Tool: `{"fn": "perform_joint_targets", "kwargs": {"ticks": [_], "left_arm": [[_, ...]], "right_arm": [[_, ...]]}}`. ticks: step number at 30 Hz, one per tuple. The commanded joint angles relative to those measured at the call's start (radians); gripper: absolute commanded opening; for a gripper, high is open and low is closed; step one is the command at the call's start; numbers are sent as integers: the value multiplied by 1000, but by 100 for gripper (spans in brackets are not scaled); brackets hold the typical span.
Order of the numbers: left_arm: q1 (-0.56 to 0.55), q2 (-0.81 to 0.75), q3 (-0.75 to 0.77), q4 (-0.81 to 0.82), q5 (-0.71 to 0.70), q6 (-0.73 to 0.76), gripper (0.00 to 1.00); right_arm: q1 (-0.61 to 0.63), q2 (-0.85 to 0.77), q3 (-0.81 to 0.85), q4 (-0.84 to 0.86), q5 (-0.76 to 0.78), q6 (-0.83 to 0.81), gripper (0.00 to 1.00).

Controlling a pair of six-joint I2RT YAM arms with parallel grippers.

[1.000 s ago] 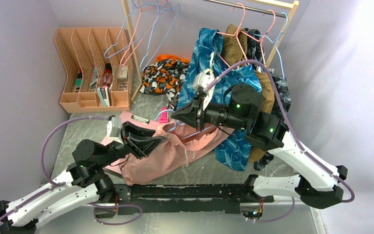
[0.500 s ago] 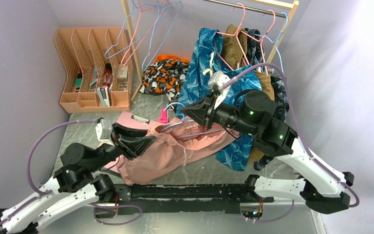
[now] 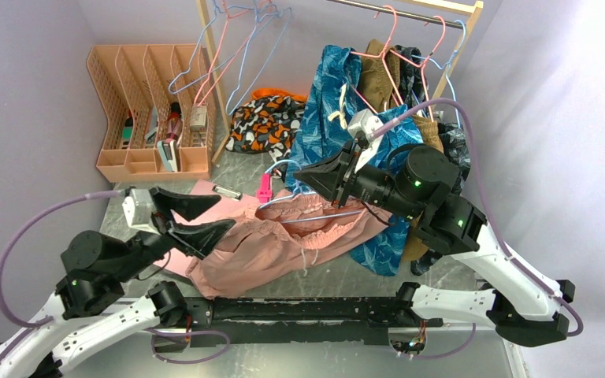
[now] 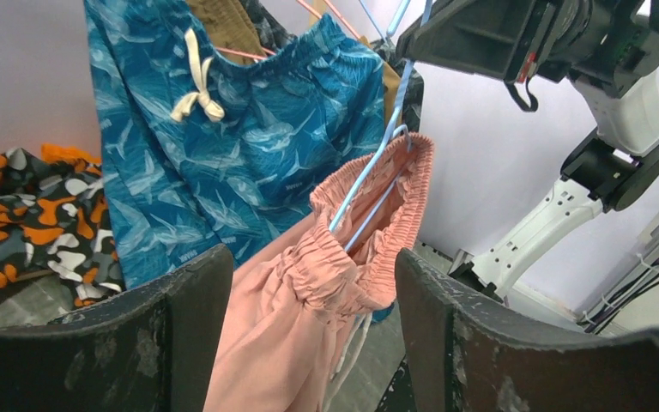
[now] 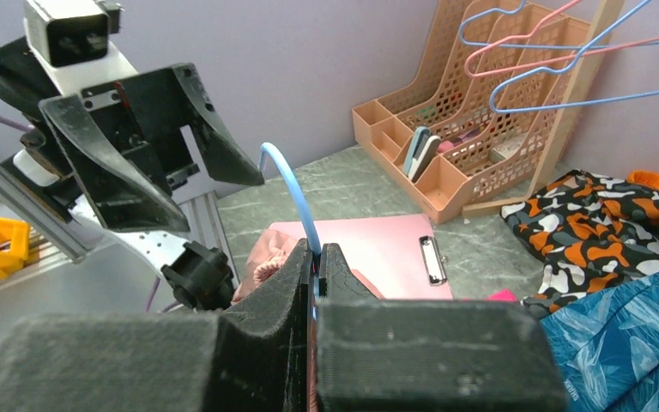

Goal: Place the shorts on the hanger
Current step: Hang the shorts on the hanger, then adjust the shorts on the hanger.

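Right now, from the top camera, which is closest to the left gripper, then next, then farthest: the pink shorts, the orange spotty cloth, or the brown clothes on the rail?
1. Pink shorts, right beside the left gripper.
2. Orange spotty cloth, lying farther back, in the middle.
3. Brown clothes, hanging at the back right.

Twin white-and-black arms on a dark rail (image 3: pixel 299 309).
The left arm (image 3: pixel 98 335) and right arm (image 3: pixel 504 268) wear white shells, black round joints with green lights (image 3: pixel 417 184) and looping lilac cables (image 3: pixel 87 195); the left gripper (image 3: pixel 225 211) and right gripper (image 3: pixel 298 176) have scuffed black wedge fingers (image 4: pixel 180 335).
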Motion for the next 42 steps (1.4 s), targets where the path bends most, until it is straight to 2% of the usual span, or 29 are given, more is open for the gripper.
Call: {"fn": "perform_joint_targets", "kwargs": {"ticks": [1, 4, 10, 17, 25, 31, 35, 42], "left_arm": [[-2, 24, 109, -152, -41, 53, 72], [-2, 56, 122, -218, -19, 39, 68], [-2, 145, 110, -220, 18, 35, 59], [-2, 168, 99, -101, 81, 130, 52], [-2, 216, 125, -77, 145, 211, 55], [-2, 240, 161, -102, 187, 321, 54], [-2, 245, 156, -92, 228, 364, 51], [-2, 274, 155, -86, 211, 392, 40]], "right_arm": [[-1, -26, 45, 43, 40, 31, 0], [-1, -27, 44, 30, 72, 42, 0], [-1, -25, 23, 30, 110, 55, 0], [-1, -23, 16, 23, 109, 63, 0], [-1, -8, 27, 10, 95, 69, 0], [-1, -6, 27, 13, 82, 72, 0], [-1, -6, 30, 5, 76, 72, 0], [-1, -8, 28, 6, 68, 77, 0]]}}
